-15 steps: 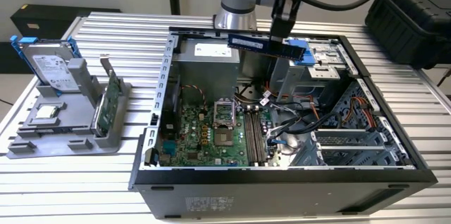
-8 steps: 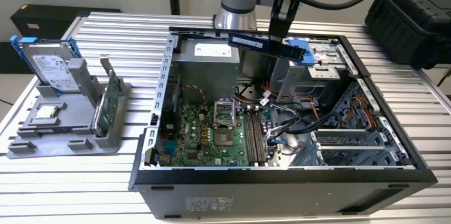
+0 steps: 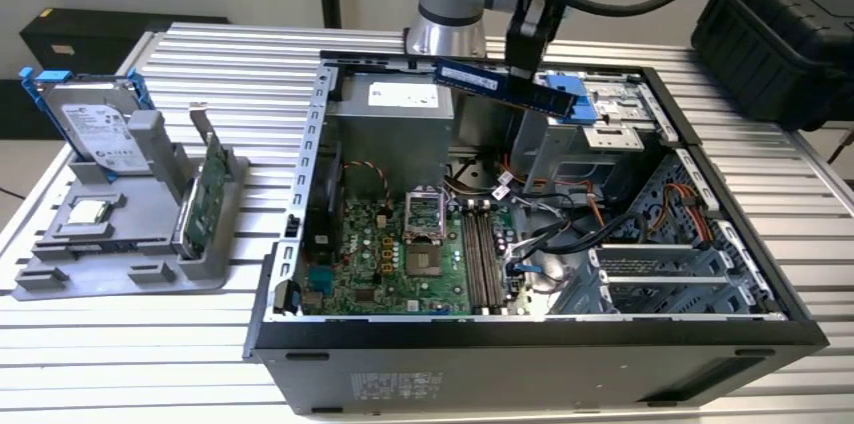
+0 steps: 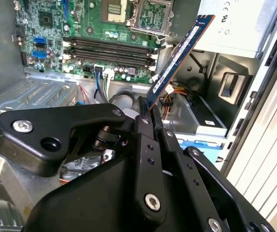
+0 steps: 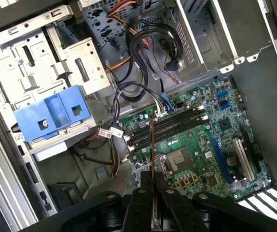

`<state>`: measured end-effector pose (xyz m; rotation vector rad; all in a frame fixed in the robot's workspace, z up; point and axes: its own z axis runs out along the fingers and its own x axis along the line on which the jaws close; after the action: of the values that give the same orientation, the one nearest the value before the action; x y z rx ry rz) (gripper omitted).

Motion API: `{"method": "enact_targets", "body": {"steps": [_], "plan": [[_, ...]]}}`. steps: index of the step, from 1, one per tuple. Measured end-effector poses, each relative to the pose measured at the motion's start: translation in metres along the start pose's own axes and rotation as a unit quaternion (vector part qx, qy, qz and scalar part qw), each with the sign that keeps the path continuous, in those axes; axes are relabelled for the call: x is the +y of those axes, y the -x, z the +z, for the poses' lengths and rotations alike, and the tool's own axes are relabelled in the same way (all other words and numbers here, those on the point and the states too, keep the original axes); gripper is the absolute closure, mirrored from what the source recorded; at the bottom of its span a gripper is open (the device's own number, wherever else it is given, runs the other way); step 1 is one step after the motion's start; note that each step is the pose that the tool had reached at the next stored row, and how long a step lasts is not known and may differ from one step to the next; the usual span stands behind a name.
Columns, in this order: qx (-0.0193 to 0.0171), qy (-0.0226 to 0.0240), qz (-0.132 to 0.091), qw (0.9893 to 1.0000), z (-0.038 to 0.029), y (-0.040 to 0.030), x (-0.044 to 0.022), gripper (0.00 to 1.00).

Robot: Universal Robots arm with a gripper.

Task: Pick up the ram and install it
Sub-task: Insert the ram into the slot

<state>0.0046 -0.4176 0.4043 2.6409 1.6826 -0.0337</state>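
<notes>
We saw the pincer [image 3: 521, 59] clamped on the tilted ram [image 3: 487, 79] in the exterior view's upper middle. The ram hung over the open computer case [image 3: 534, 344]

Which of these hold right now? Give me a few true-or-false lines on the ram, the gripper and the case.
The gripper is shut on the ram. True.
The ram is seated in a memory slot. False: it is held in the air above the open case, apart from the memory slots.
The hard drive stands in the grey holder outside the case. True.
The case is closed by a side panel. False: it lies open, with the motherboard exposed.
</notes>
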Motion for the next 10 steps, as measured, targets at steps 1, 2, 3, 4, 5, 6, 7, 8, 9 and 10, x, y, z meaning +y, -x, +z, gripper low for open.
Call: {"method": "enact_targets", "body": {"steps": [1, 2, 3, 4, 5, 6, 7, 8, 9, 10], "plan": [[0.0001, -0.0001, 0.005, 1.0, 0.0, 0.0, 0.0, 1.0], [0.0001, -0.0002, 0.009, 1.0, 0.0001, 0.0, 0.0, 1.0], [0.0001, -0.0003, 0.014, 0.9999, 0.0, 0.0, 0.0, 1.0], [0.0001, -0.0004, 0.018, 0.9998, 0.0, 0.0, 0.0, 1.0], [0.0001, -0.0005, 0.023, 0.9997, 0.0, 0.0, 0.0, 1.0], [0.0001, -0.0006, 0.028, 0.9996, 0.0, 0.0, 0.0, 1.0], [0.0001, -0.0008, 0.032, 0.9995, 0.0, 0.0, 0.0, 1.0], [0.0001, -0.0009, 0.037, 0.9993, 0.0, 0.0, 0.0, 1.0], [0.0002, -0.001, 0.042, 0.9991, 0.0, 0.0, 0.0, 1.0], [0.0002, -0.0011, 0.046, 0.9989, 0.0, 0.0, 0.0, 1.0]]}}
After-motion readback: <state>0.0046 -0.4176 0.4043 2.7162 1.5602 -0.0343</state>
